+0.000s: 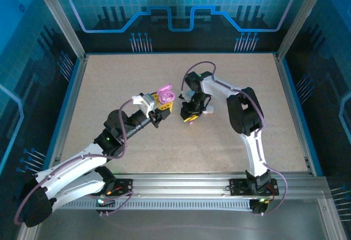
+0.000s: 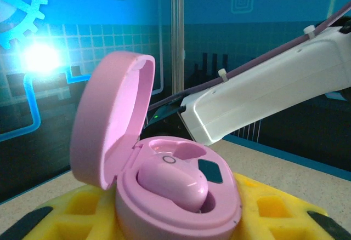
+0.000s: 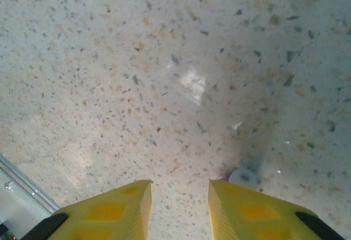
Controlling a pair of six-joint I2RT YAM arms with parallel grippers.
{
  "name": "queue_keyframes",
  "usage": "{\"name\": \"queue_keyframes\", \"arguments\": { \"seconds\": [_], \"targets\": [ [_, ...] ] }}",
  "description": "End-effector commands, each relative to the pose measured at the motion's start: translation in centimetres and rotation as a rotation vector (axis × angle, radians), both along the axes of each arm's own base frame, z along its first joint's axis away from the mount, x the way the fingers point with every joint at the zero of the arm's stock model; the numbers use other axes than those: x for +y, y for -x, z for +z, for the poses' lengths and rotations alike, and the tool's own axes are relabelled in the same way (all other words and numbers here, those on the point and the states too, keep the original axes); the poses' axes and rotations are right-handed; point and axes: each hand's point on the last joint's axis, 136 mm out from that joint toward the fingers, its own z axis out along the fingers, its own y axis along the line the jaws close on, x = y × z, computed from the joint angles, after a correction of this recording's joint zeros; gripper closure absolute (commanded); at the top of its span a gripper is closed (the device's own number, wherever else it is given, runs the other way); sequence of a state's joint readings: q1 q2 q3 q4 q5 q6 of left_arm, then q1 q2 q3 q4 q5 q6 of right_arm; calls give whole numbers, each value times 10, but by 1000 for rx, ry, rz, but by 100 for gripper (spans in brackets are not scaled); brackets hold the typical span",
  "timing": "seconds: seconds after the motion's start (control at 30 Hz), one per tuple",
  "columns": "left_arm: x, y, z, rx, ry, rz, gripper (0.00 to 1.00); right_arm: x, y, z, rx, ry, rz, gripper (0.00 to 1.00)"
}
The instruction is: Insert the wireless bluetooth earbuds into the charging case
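L hand (image 1: 160, 108) clamped on pink case (image 1: 165, 95), mid-table (image 1: 109, 75). Case upright and open.

L wrist view: lid (image 2: 112, 116) hinged back to the left, and yellow fingers (image 2: 71, 212) flank the case base (image 2: 181, 223) on both sides. One pink earbud (image 2: 173, 182) lies in the case well, domed side up. The slot behind it has a dark patch; can't tell if it is filled. White link of R arm (image 2: 263, 95) crosses behind the case.

R hand (image 1: 192, 113) is well below the case, to its right, pointed down at the table. R wrist view: fingers (image 3: 123, 204) apart, nothing between them, speckled table (image 3: 164, 59) below. Small pale bit (image 3: 244, 175) w/ purple edge lies on the table just by the right fingertip; too blurred to ID.
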State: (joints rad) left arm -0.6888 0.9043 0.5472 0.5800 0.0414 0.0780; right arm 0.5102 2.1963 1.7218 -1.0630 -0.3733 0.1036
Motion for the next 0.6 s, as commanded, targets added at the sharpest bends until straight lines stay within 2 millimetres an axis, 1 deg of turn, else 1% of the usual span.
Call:
{"name": "queue_keyframes", "arguments": {
  "seconds": [0.0,0.07,0.13,0.3,0.43,0.57],
  "targets": [
    [1,1,23,-42,40,-12,67,3,-6,24,-77,-14,11,66],
    [1,2,23,-42,42,-13,67,4,-14,24,-103,-9,17,65],
    [1,2,23,-43,44,-14,67,5,-21,20,-114,8,17,64],
    [2,3,23,-41,46,-13,67,12,-30,2,-86,25,20,64],
    [3,2,22,-40,45,-8,67,17,-28,-9,-51,23,24,65],
    [3,2,22,-39,44,-7,67,15,-22,-16,-27,33,28,66]
  ]
}}
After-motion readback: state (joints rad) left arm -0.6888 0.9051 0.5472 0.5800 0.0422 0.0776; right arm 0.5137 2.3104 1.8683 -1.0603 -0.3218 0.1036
